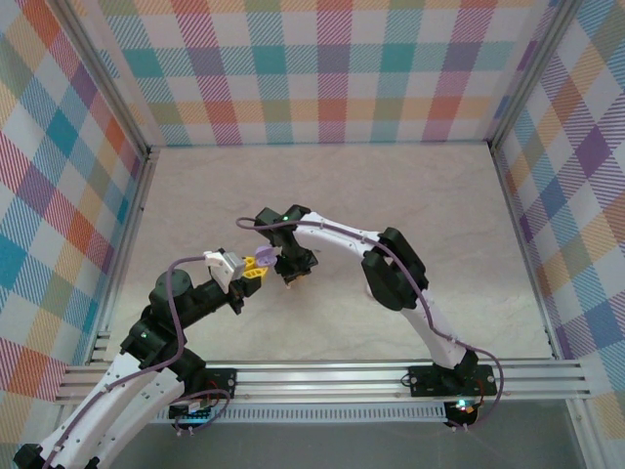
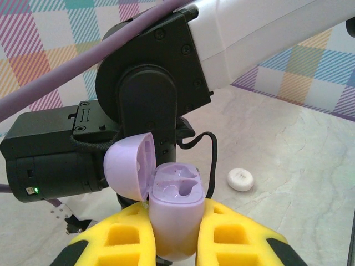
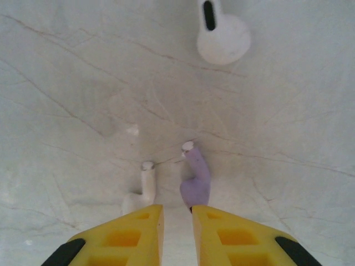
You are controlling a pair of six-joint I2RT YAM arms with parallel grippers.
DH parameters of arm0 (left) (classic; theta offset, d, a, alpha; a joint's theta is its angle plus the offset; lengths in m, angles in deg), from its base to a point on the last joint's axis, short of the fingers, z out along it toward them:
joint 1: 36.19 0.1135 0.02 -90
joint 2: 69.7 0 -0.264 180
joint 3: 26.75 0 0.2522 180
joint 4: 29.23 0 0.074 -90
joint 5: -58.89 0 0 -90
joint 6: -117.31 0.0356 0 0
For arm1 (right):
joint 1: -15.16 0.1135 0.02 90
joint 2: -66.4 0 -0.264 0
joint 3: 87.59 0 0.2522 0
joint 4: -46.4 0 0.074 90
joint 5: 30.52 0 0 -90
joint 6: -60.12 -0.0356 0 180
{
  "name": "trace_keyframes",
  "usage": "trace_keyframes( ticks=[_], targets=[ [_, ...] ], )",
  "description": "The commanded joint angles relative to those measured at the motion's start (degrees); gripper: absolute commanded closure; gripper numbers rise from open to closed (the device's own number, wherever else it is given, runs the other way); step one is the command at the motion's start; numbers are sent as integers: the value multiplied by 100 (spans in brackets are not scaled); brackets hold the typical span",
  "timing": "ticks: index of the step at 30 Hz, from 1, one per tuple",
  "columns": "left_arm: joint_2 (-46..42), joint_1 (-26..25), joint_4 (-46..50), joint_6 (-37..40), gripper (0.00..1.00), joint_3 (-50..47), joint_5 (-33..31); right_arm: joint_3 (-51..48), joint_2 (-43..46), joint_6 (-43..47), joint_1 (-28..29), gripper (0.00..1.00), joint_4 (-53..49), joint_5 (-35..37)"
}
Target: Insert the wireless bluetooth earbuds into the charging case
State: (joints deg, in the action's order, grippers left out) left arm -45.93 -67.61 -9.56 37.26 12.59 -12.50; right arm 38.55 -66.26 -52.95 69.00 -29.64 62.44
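Note:
The pale purple charging case (image 2: 176, 213) stands upright between the yellow fingers of my left gripper (image 2: 176, 206), which is shut on it. Its lid (image 2: 128, 169) hangs open to the left and both wells are empty. In the top view the left gripper (image 1: 255, 267) holds the case (image 1: 263, 253) just left of my right gripper (image 1: 291, 281), which points down at the table. In the right wrist view, a pale purple earbud (image 3: 196, 177) and a white earbud (image 3: 142, 187) lie just ahead of the right gripper (image 3: 176, 208). Its jaws stand a narrow gap apart with nothing between them.
A white rounded piece with a dark slot (image 3: 223, 36) lies farther out on the pale marbled table (image 3: 288, 122). A small white disc (image 2: 241, 179) rests on the table right of the case. Plaid walls (image 1: 322, 68) enclose the table.

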Motion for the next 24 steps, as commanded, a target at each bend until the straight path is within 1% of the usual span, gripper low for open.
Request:
trace_keyframes(
  ticks=[1, 7, 12, 14, 18, 20, 22, 24],
  targets=[
    [-65, -27, -41, 63, 100, 61, 143, -101, -65, 258, -210, 76, -225, 562],
    [-83, -25, -33, 59, 100, 56, 169, 65, 140, 535, -525, 71, -405, 1242],
    [-109, -22, -28, 50, 100, 45, 160, 9, 476, 420, -726, 70, -371, 1224],
    [-101, -29, -42, 50, 100, 36, 153, -141, 640, 274, -733, 70, -193, 962],
    [-74, -24, -105, 50, 100, 26, 178, -484, 829, -77, -797, 70, 489, -77],
    [-57, -22, -82, 46, 100, 41, 180, -542, 783, -9, -797, 70, 800, -446],
    [-74, -24, -45, 50, 100, 43, 195, -495, 663, 270, -799, 71, 1023, -795],
    [-107, -22, -21, 41, 100, 29, 204, -372, 486, 561, -798, 71, 1082, -945]
  ],
)
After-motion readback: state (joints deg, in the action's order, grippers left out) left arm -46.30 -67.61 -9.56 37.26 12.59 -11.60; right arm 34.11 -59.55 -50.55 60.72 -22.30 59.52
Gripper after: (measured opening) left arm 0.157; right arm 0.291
